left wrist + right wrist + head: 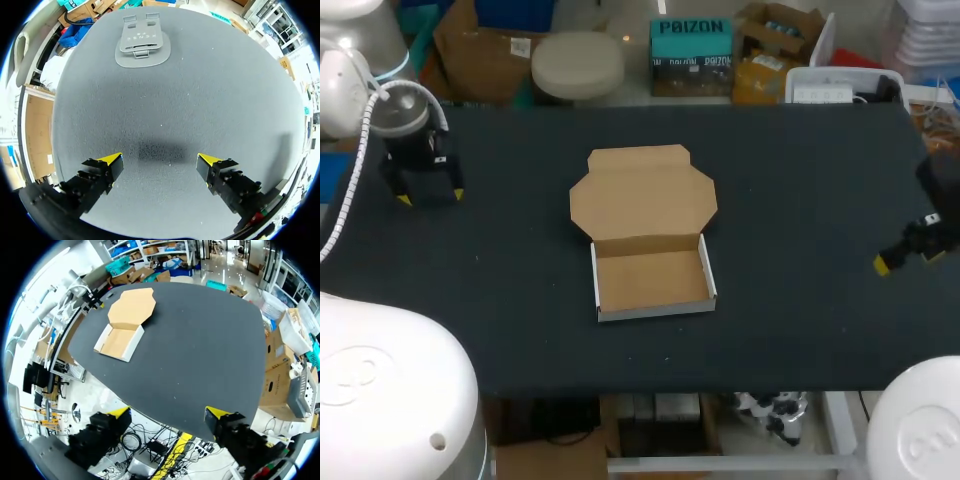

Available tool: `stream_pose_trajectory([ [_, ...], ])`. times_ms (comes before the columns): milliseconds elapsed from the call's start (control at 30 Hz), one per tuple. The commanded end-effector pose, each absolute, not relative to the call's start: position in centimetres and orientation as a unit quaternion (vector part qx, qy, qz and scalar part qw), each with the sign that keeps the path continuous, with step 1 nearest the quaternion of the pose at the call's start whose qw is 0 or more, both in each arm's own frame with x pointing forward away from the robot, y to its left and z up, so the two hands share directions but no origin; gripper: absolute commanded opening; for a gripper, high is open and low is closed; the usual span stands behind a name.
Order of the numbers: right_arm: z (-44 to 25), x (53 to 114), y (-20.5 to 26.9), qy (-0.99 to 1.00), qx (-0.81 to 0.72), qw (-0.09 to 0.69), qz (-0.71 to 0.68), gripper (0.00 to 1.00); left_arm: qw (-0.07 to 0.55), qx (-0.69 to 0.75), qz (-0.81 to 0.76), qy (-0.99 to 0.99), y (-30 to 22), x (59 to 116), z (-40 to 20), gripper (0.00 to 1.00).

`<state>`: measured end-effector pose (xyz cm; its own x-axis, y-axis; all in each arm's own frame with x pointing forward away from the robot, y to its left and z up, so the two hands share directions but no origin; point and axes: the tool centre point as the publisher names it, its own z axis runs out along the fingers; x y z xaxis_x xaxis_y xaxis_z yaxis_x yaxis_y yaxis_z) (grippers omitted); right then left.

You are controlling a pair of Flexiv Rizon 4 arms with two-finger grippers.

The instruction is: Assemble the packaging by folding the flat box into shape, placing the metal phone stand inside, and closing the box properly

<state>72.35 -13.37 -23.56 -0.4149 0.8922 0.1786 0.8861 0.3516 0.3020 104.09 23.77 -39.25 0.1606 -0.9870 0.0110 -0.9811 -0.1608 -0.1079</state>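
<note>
Box (650,280) folded, open | stand (142,45) lettering maybe embossed, unreadable | left pincer (160,161), right pincer (167,414) spread apart

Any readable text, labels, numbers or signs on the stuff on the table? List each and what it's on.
Nothing can be quoted.
On the box: no print shows on the open lid or inside the tray, in the head or right wrist view.
On the stand: a short row of raised marks on its plate, too small and blurred to read.
On the table: no marks or labels.
</note>
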Motion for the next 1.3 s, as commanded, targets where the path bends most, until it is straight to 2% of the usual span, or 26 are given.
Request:
stream_pose_trajectory([
  [33, -23.5, 72.0, -13.2, 0.822, 0.542, 0.011, 0.177, 1.00, 0.045, -0.760, -0.038, 0.647, 23.6, 104.2, -38.8, 1.00],
  [1300, -23.5, 72.0, -13.2, 0.822, 0.542, 0.011, 0.177, 1.00, 0.041, -0.731, -0.051, 0.679, 26.6, 108.7, -39.7, 1.00],
])
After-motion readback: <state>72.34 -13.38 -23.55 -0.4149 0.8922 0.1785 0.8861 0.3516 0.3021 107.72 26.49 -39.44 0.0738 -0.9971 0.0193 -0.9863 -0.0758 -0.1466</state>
